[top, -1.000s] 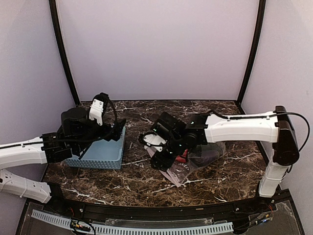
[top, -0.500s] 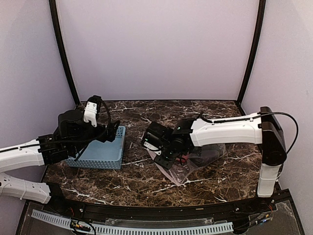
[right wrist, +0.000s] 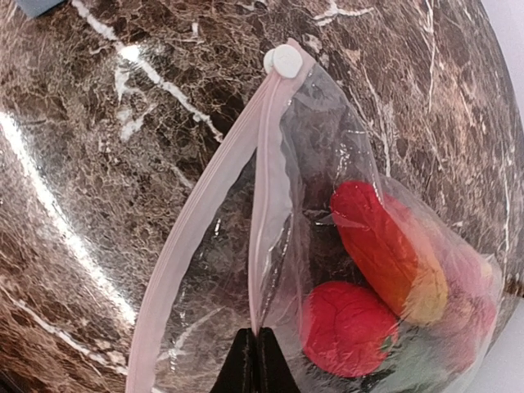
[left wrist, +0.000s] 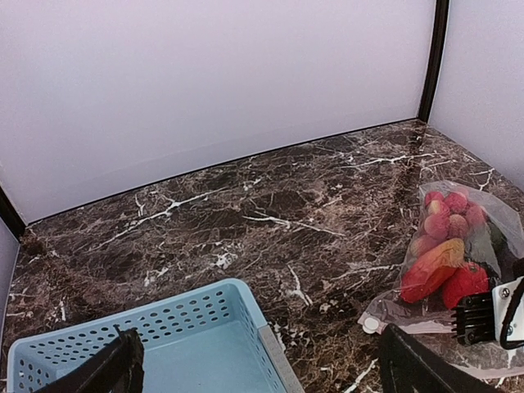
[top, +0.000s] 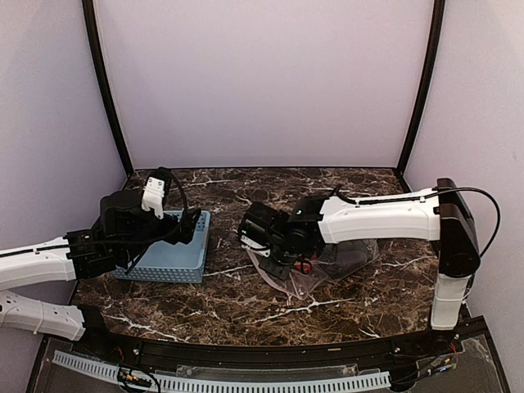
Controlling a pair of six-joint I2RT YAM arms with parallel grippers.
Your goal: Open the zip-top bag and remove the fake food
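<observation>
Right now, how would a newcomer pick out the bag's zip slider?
On the marble table, right of the blue basket, lies the clear bag. Follow its pink zip strip away from the right gripper to its end: the slider is the small round white knob there, whiter than the strip.

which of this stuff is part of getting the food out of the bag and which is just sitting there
In the job:
bag, zip strips parted
fake food, inside the bag
right gripper, shut on the bag's lip

Lying about:
basket, the job doesn't name it
left gripper, open, idle over the basket
</observation>
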